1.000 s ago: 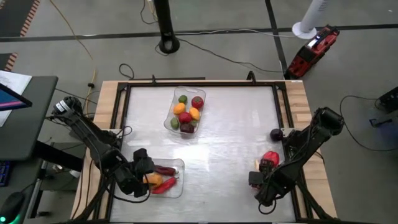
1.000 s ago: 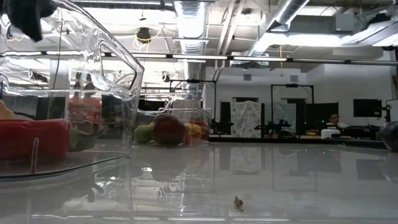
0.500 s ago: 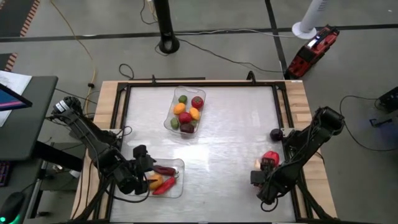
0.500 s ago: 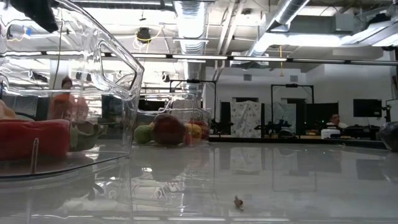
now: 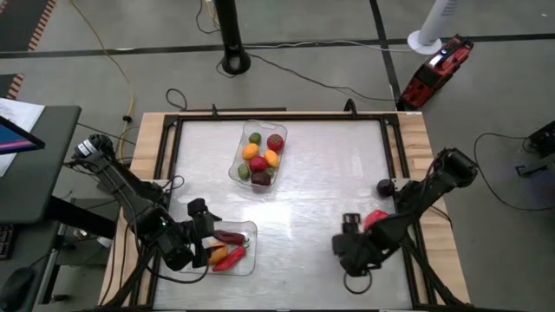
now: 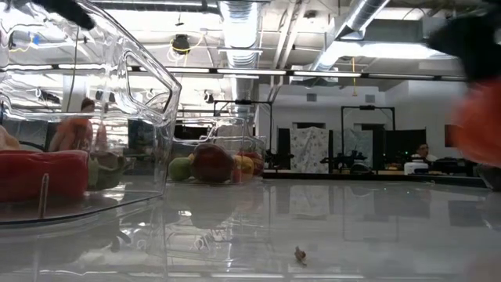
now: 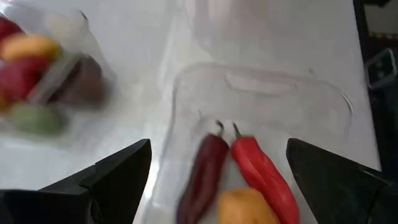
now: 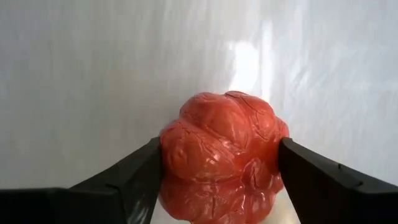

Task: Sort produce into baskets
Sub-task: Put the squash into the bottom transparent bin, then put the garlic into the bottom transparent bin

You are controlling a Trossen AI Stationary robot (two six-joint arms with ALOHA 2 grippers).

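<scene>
My right gripper (image 5: 373, 222) is shut on a red lumpy piece of produce (image 8: 221, 155) above the table's near right part; it shows blurred in the low view (image 6: 479, 125). My left gripper (image 7: 217, 149) is open and empty above the near clear basket (image 5: 250, 260), which holds a dark purple chili (image 7: 202, 177), a red chili (image 7: 261, 174) and an orange piece (image 7: 245, 208). The far clear basket (image 5: 236, 169) holds several pieces. A dark purple piece (image 5: 384, 187) lies on the table at the right. My right gripper pinches the red lumpy piece by its two opposite sides (image 8: 171, 155) between the two fingers. The fingers point down at the table. The piece is lifted clear of the table.
Bare table lies between the two baskets and my right gripper. The near basket's wall (image 6: 117, 86) stands close to the low camera. A small crumb (image 6: 300, 253) lies on the table near the front.
My right gripper has gone toward the table's left edge with the red piece, lifted clear, and has come into the low view at its right. My left gripper has risen a little above the near basket.
</scene>
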